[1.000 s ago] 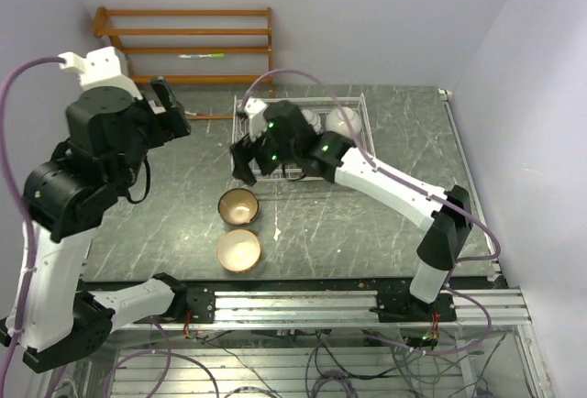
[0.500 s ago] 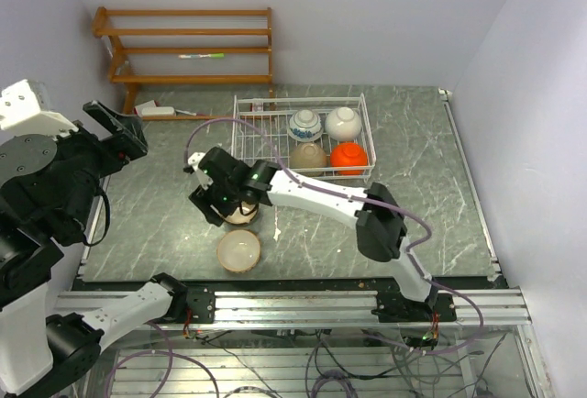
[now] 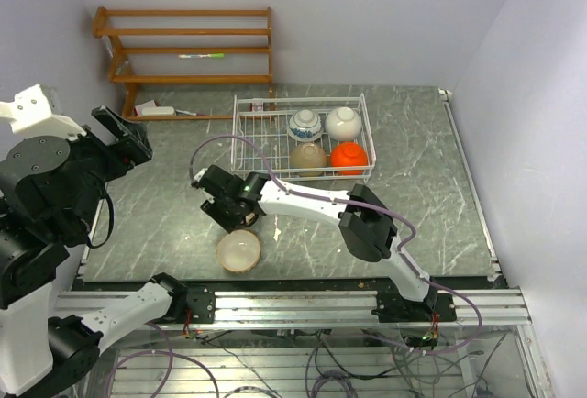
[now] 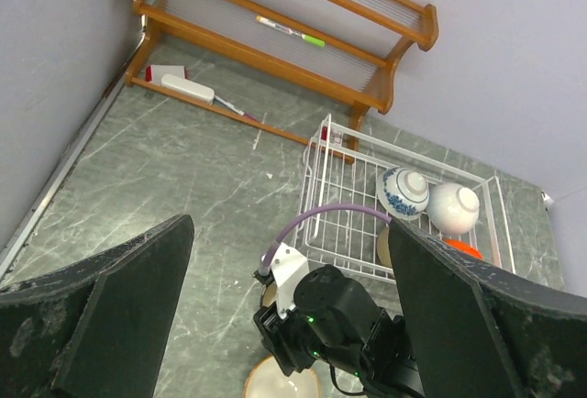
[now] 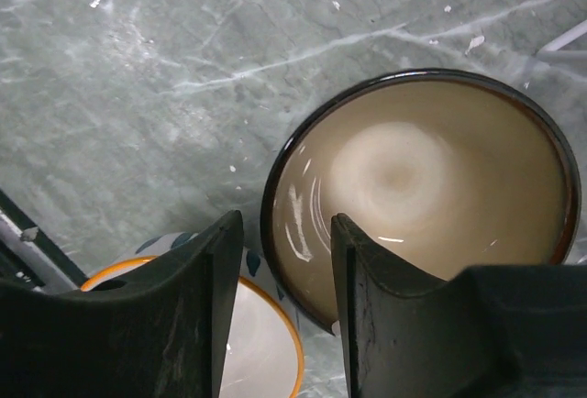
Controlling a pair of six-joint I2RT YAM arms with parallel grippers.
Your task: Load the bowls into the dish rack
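Wide grey-green bench (image 3: 413, 205), wooden shelf (image 3: 183, 31) against the back wall, and the white dish rack (image 3: 252, 137) just in front of it. Four bowls sit in the rack's right half: the blue-and-white bowl (image 3: 304, 125) and white bowl (image 3: 343, 123) behind, the cream-beige bowl (image 3: 308, 156) and orange-red bowl (image 3: 348, 157) in front. Out on the bench stands the brown bowl (image 5: 431, 187), with an orange-rimmed pale bowl (image 3: 238, 251) just beside it. The right claw (image 5: 286, 219) straddles the brown bowl's rim, one finger inside and one outside, jaws apart, not pinching. The left claw (image 4: 289, 228) hangs high, spread wide, gripping nothing.
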